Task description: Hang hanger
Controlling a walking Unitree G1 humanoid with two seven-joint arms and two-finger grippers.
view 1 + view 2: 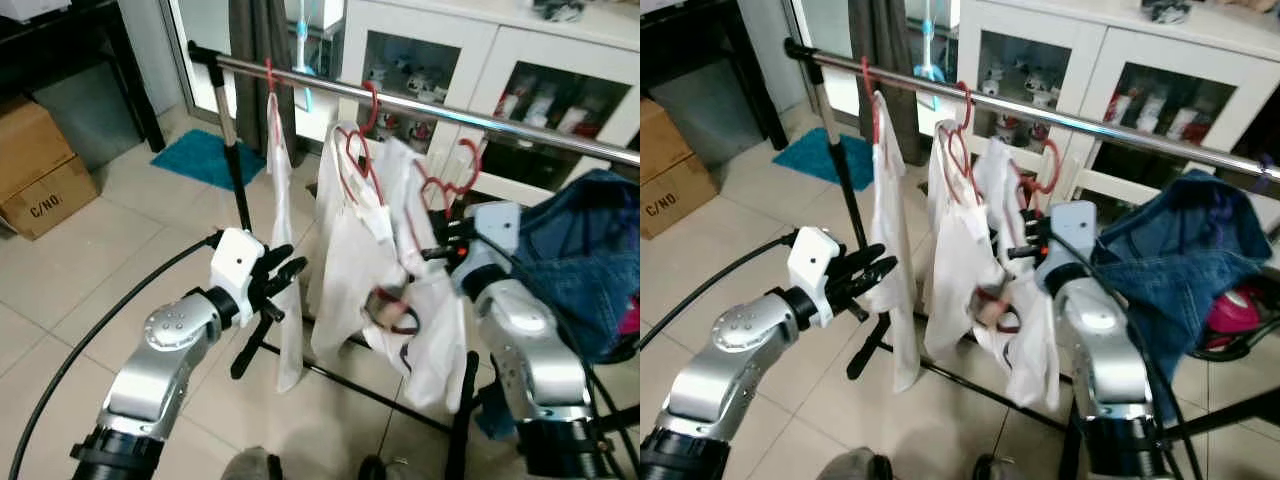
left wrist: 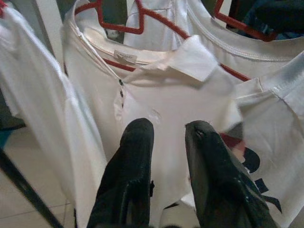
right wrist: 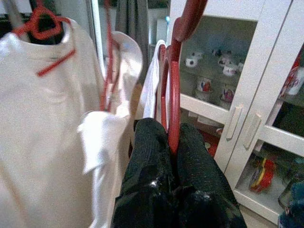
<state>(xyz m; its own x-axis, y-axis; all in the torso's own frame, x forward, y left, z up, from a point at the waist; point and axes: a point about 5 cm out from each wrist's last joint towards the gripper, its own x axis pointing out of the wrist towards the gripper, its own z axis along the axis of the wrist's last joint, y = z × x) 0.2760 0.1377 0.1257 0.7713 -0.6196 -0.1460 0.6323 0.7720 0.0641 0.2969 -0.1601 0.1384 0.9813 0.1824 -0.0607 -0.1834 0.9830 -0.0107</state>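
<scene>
A metal rail (image 1: 420, 108) crosses the scene. A red hanger (image 1: 270, 78) with a white garment hooks over it, and another red hanger (image 1: 371, 102) carries a white polo shirt (image 2: 161, 95). My right gripper (image 3: 168, 128) is shut on the neck of a third red hanger (image 3: 174, 90), which bears a white T-shirt (image 1: 430, 320). Its hook (image 1: 468, 152) sits just under the rail, right of the others. My left gripper (image 1: 285, 275) is open, with nothing between its fingers (image 2: 137, 142), and it points at the polo shirt.
A blue denim garment (image 1: 580, 250) is draped at the right end of the rack. The rack's black post (image 1: 232, 150) and floor bar stand before me. Behind are a white glass-door cabinet (image 1: 500, 60), a teal mat (image 1: 205, 155) and a cardboard box (image 1: 40, 170).
</scene>
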